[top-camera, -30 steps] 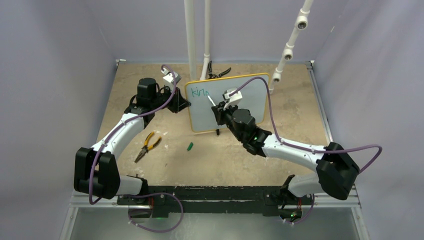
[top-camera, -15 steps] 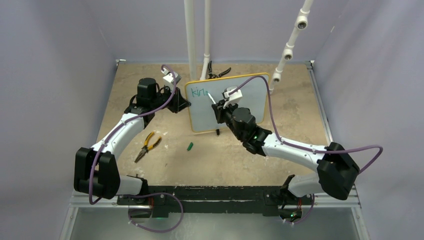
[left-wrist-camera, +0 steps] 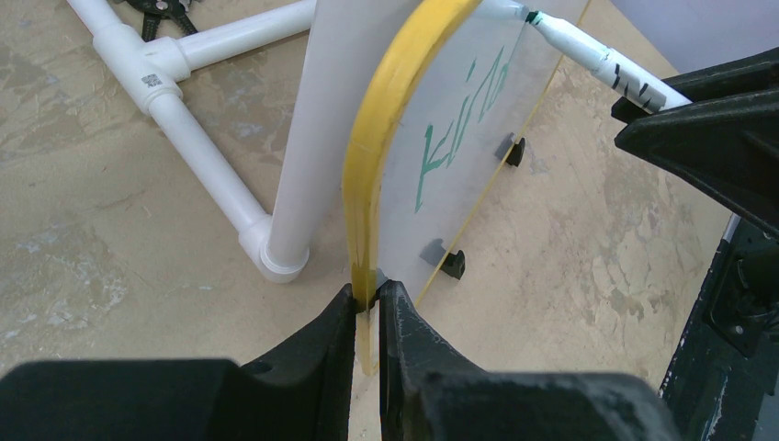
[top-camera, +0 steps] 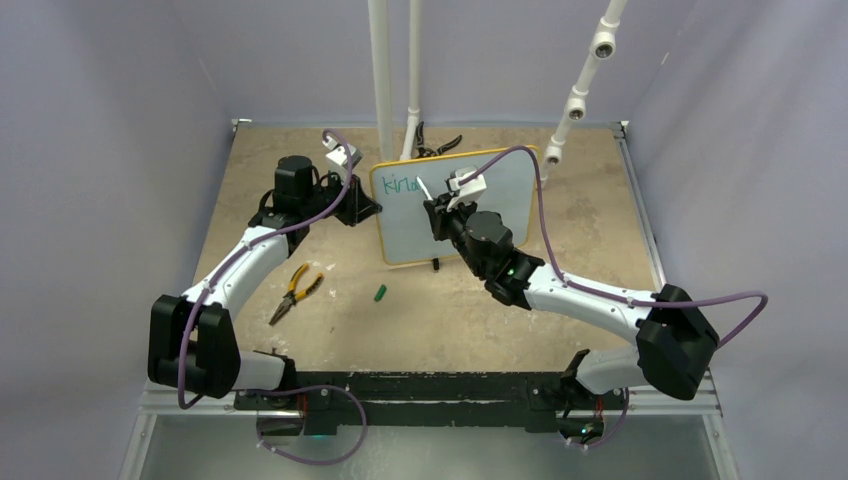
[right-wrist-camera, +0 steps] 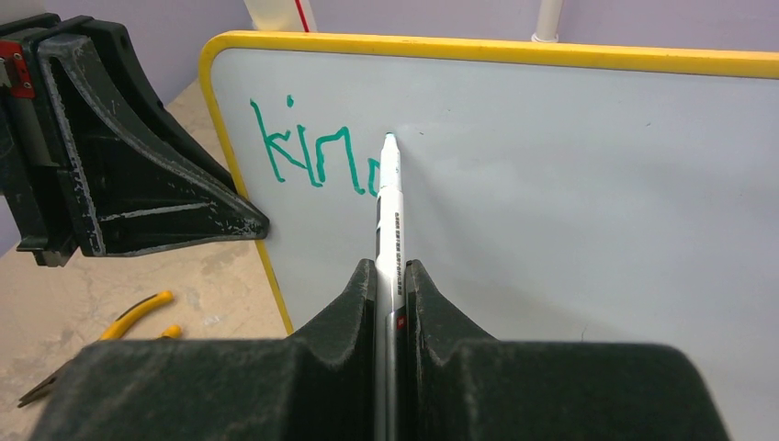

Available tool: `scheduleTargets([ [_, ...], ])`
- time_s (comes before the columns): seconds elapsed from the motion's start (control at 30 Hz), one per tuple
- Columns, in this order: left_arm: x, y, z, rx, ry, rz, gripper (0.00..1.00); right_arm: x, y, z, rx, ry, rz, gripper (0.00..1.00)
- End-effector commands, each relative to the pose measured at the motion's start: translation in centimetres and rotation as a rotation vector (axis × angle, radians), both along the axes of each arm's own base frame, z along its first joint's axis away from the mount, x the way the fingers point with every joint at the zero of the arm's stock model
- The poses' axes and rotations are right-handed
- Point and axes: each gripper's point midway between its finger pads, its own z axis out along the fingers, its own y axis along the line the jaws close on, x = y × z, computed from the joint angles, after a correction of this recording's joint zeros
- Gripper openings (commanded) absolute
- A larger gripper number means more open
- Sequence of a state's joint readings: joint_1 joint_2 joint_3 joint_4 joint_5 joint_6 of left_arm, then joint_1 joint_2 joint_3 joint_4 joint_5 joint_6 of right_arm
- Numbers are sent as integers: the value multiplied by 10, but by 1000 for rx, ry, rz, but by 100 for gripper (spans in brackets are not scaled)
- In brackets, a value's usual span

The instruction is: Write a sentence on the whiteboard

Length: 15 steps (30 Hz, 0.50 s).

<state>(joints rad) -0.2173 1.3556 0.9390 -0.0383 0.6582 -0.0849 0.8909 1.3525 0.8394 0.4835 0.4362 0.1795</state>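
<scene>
Two arms stood bolted at the near edge of the bench. Just beyond them, toward the left edge, lay yellow-handled pliers (top-camera: 293, 290), with a small green cap (top-camera: 380, 293) to their right on the bare bench.

Farther in, near the middle of the far half, the whiteboard (top-camera: 405, 235) stood upright on its black feet. The left gripper (left-wrist-camera: 367, 299) had its fingers pinched onto the yellow frame at the board's left edge. The right gripper (right-wrist-camera: 391, 271) was clamped around a white marker (right-wrist-camera: 389, 211), whose teal tip rested against the board face.

Only the start of the sentence (right-wrist-camera: 312, 161) was there, at the board's upper left corner: k, i, n and part of a fourth letter half hidden behind the marker.

Behind the board, white pipes (top-camera: 381, 70) rose near the far edge, and black-handled pliers (top-camera: 435, 148) lay at their foot.
</scene>
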Motion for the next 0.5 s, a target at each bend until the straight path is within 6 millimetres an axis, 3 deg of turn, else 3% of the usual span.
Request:
scheduleTargets([
  [0.0, 10, 4, 16, 20, -71, 26, 0, 8, -12, 21, 46, -39, -70, 0],
  [0.2, 10, 4, 16, 19, -73, 24, 0, 3, -15, -3, 30, 7, -66, 0],
  [0.47, 11, 4, 16, 20, -71, 26, 0, -3, -15, -19, 18, 45, -47, 0],
])
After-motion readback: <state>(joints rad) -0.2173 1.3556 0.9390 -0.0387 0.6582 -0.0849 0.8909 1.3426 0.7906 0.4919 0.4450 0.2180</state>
